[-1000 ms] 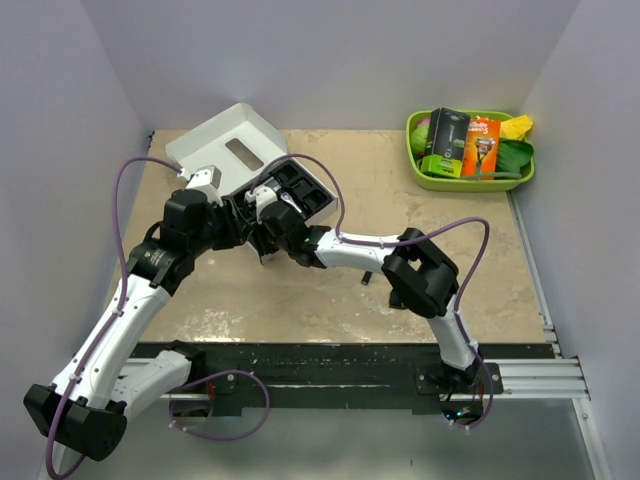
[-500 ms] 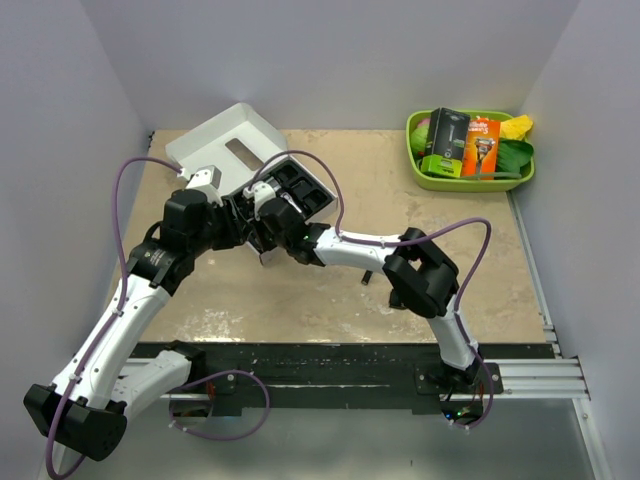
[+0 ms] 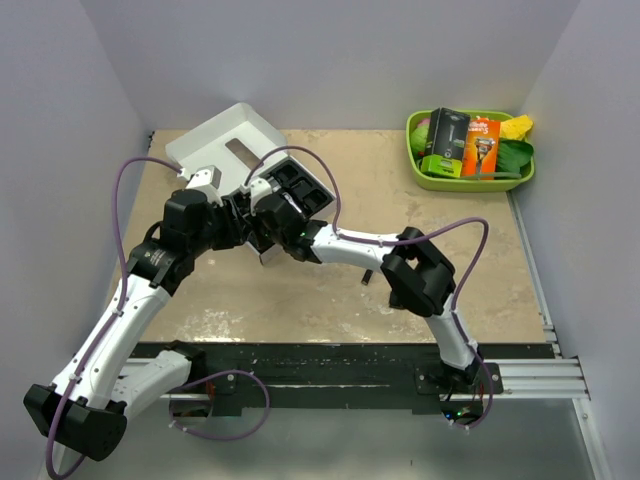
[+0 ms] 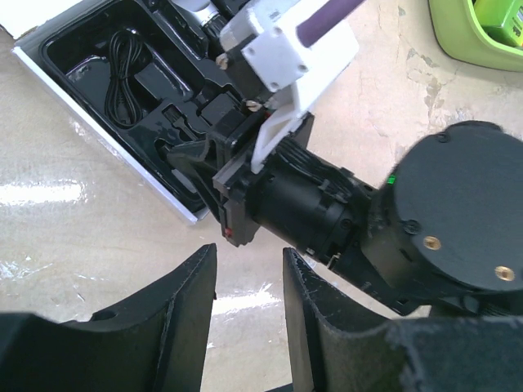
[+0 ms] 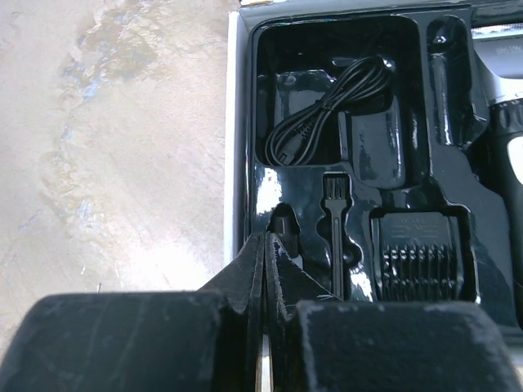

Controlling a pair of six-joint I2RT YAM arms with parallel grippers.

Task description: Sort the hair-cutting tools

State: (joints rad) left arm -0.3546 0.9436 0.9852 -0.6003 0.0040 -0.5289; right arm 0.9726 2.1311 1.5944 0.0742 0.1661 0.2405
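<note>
Right jaws snapped shut at edge of insert (image 5: 249, 163), cord (image 5: 327, 102) beyond tips; left jaws apart, empty.

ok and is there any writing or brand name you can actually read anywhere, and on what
No text can be read for certain.
Black and green box in the green tray: print too small to read.
Orange razor pack beside it: lettering blurred, unreadable.
Black moulded insert: no text visible.
</note>
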